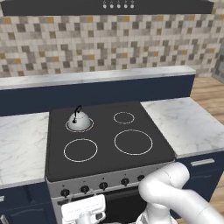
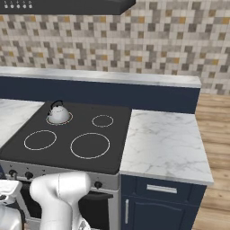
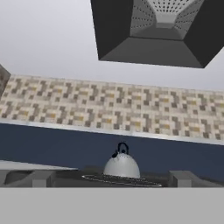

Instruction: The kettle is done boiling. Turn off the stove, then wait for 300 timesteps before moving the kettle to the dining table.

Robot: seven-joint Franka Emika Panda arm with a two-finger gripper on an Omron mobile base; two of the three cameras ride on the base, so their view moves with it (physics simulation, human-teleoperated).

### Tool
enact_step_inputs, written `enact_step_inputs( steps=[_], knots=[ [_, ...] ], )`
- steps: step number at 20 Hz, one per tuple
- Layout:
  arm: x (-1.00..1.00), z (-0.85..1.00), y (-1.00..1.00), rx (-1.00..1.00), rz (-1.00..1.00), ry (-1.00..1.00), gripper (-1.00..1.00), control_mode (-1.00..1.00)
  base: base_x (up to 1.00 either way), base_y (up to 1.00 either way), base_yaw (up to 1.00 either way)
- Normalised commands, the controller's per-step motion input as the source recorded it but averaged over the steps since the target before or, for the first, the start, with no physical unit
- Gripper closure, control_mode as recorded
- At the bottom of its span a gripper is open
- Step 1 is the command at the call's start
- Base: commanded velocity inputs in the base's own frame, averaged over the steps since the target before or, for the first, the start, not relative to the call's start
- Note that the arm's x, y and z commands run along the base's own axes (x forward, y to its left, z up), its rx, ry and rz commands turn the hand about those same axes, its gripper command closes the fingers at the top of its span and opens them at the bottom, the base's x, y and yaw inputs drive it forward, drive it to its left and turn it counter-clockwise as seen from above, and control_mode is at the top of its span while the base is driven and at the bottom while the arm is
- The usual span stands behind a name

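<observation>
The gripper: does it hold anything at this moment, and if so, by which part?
Nothing is held. The kettle stands alone on the back left burner of the stove, and the gripper is low by the knobs.

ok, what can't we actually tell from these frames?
- Stove knobs: too small in both base views to read their setting; the arm covers some.
- Burner under the kettle: on or off, no visible cue.
- Kettle spout and lid detail: too small, even in the hand view.
</observation>
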Motion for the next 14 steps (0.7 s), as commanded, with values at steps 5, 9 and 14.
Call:
enact_step_inputs(
  steps=[5, 9, 14],
  knots=[
    [-0.04, 0.57, 0.00, 0.13, 0.00, 0.00, -1.00, -1.00, 0.00, 0.00, 0.00],
    [0.00, 0.48, 0.00, 0.13, 0.00, 0.00, -1.00, -1.00, 0.00, 0.00, 0.00],
    [0.03, 0.48, 0.00, 0.13, -0.01, 0.02, -1.00, -1.00, 0.00, 0.00, 0.00]
  ],
)
